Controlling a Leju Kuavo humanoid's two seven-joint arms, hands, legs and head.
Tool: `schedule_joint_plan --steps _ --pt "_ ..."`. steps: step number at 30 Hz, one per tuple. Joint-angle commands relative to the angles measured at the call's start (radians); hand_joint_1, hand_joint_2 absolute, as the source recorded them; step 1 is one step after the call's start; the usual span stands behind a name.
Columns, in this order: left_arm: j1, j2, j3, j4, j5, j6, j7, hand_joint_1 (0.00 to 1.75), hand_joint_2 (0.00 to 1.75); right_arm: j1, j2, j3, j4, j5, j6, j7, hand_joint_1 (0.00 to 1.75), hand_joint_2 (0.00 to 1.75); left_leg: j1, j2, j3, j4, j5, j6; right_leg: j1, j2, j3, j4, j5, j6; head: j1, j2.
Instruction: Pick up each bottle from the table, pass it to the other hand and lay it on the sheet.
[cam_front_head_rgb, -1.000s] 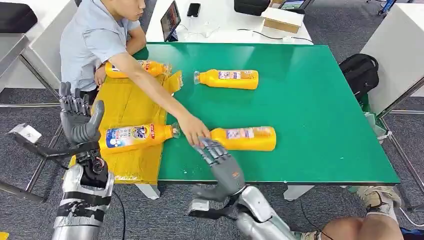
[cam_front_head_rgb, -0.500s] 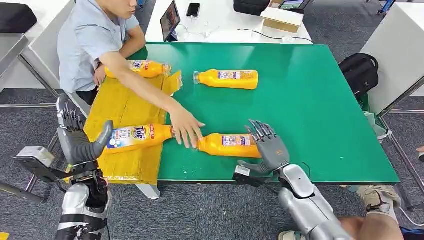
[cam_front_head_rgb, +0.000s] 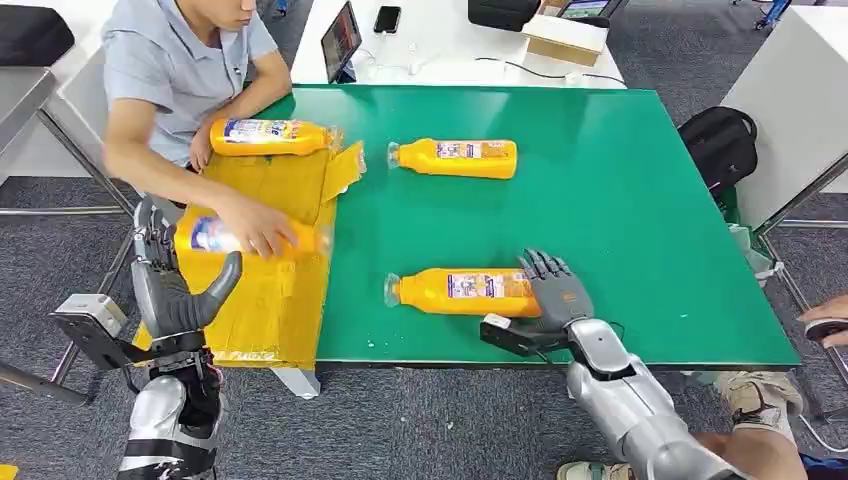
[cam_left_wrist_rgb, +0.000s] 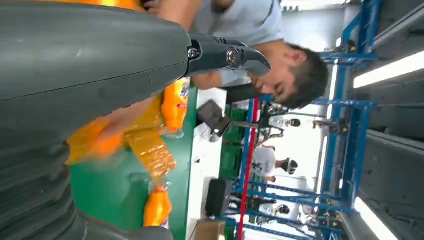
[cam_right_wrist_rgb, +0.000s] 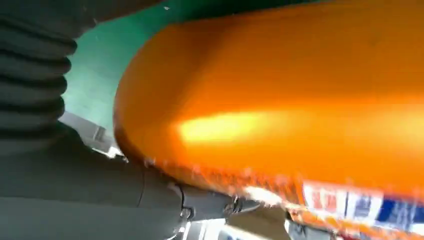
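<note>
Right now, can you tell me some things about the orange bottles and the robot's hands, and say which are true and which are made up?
1. The right hand is at the base of a bottle lying on the green table. True.
2. The left hand holds a bottle. False: it holds nothing.
3. A person's hand rests on a bottle over the yellow sheet. True.
4. All bottles stand upright. False: they lie on their sides.

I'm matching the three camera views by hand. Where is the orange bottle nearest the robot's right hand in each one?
Head view: the near bottle lies on its side on the green table, its base under the right hand.
Right wrist view: its orange body looms close and blurred.
Left wrist view: I cannot pick it out.
Shared landmark: the green table.
</note>
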Motion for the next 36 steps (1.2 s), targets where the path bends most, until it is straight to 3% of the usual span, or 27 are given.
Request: schedule_joint_plan --steps 1,13,18,19,21,25,30,33,34,36 --pt "-0.037 0.024 -0.017 0.083 0.021 -0.017 0.02 0.0 1.75 -0.085 0.04 -0.006 0.204 -0.024 0.056 -0.031 0.0 1.75 0.001 0.0 0.004 -0.001 0.0 -0.001 0.001 -0.001 0.004 -0.001 -0.001 -0.002 0.0 0.0" --pt "-0.048 0.025 -0.022 0.098 0.023 -0.019 0.023 0.0 1.75 -0.099 0.056 0.006 0.23 -0.02 0.067 -0.037 0.0 1.75 0.001 0.001 0.01 -0.001 0.0 -0.001 0.002 -0.002 0.01 -0.002 -0.001 -0.002 0.0 0.0" --pt "-0.103 0.023 -0.049 0.176 0.036 -0.028 0.009 0.0 1.75 -0.109 0.078 0.005 0.273 -0.075 -0.041 -0.203 0.02 1.75 0.002 0.0 0.011 -0.002 0.0 -0.002 0.002 -0.002 0.011 -0.002 0.0 -0.003 0.0 0.0" --pt "-0.11 0.022 -0.053 0.186 0.038 -0.028 0.006 0.0 1.75 -0.103 0.08 -0.001 0.267 -0.088 -0.07 -0.232 1.36 1.75 0.001 0.0 0.01 -0.001 0.001 -0.001 0.002 -0.002 0.01 -0.001 0.001 -0.002 0.0 0.0" --pt "-0.126 0.021 -0.064 0.206 0.042 -0.03 -0.005 0.0 1.75 -0.076 0.09 -0.012 0.242 -0.131 -0.134 -0.322 1.69 1.75 0.001 0.0 0.011 -0.002 0.001 -0.001 0.002 -0.003 0.012 -0.002 0.0 -0.003 0.0 0.0" --pt "-0.145 0.021 -0.072 0.22 0.041 -0.028 -0.012 0.0 1.75 -0.05 0.106 -0.027 0.216 -0.171 -0.193 -0.378 1.71 1.75 0.001 0.001 0.009 -0.001 0.0 -0.001 0.002 -0.001 0.009 -0.001 0.001 -0.003 0.0 0.0" --pt "-0.15 0.02 -0.079 0.217 0.041 -0.031 -0.012 0.0 1.75 -0.046 0.109 -0.016 0.233 -0.177 -0.143 -0.364 1.55 1.75 0.001 0.002 0.008 0.0 0.0 0.0 0.002 -0.001 0.007 -0.001 0.002 -0.003 0.0 0.0" --pt "-0.153 0.022 -0.081 0.218 0.043 -0.031 -0.01 0.0 1.75 -0.039 0.099 -0.009 0.216 -0.182 -0.181 -0.384 1.61 1.75 0.001 0.001 0.009 0.0 0.0 0.0 0.002 -0.002 0.008 -0.001 0.001 -0.003 0.0 0.0" --pt "-0.153 0.022 -0.081 0.218 0.043 -0.032 -0.01 0.0 1.75 -0.036 0.102 -0.017 0.212 -0.196 -0.183 -0.395 1.75 1.75 0.001 0.002 0.01 -0.001 -0.001 -0.001 0.002 -0.002 0.009 -0.001 0.001 -0.004 0.0 0.0" --pt "-0.153 0.022 -0.081 0.214 0.043 -0.033 -0.01 0.0 1.75 -0.03 0.103 -0.015 0.187 -0.209 -0.171 -0.412 1.75 1.75 0.001 0.002 0.009 -0.001 0.0 -0.001 0.002 -0.001 0.008 -0.001 0.001 -0.003 0.0 0.0"
